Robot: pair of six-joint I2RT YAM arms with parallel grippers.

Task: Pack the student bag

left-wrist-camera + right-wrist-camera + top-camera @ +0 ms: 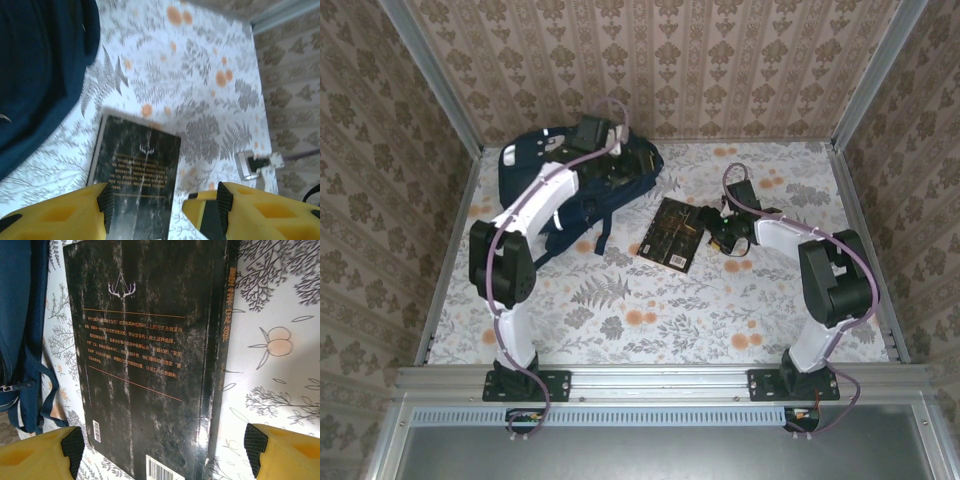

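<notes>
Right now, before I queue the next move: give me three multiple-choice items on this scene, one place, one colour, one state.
1. Where is the book relative to the student bag?
A) inside it
B) flat on the table, to its right
C) under it

2. Book cover colour?
A) black
B) red
C) white

3. Right end effector?
A) shut on the book
B) open above the book
C) shut, empty

Key: 1B, it lies on the floral cloth beside the bag; 2A, dark cover with gold text; 3B, its jaws stand apart either side of the book.
</notes>
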